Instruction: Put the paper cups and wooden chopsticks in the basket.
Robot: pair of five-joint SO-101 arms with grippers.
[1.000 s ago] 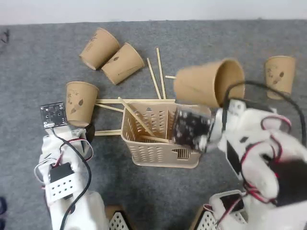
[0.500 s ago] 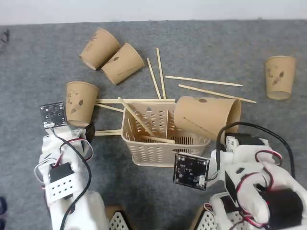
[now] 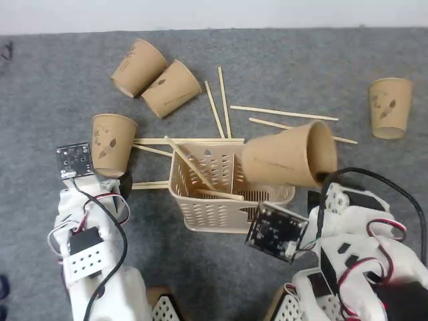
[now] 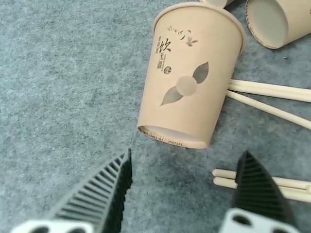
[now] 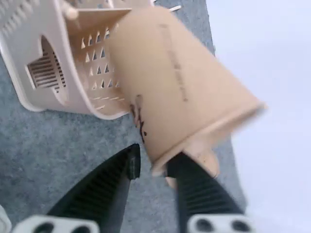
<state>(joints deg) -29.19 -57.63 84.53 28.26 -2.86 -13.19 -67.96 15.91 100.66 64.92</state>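
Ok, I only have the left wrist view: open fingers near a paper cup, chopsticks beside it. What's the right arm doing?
Observer: The right gripper is opening at the rim of a paper cup, letting it go sideways with its base over the basket's right end.
Operator: Anything in the basket yet?
Observer: Yes, chopsticks lean inside it; no cups.
Operator: How many cups are outside?
Observer: Four on the carpet: your cup, two cups lying side by side beyond it, and a lone cup far to the right.

Matt paper cup point(image 3: 289, 162), plastic basket point(image 3: 214, 207), wooden chopsticks point(image 3: 284, 112), rough carpet point(image 3: 301, 60)
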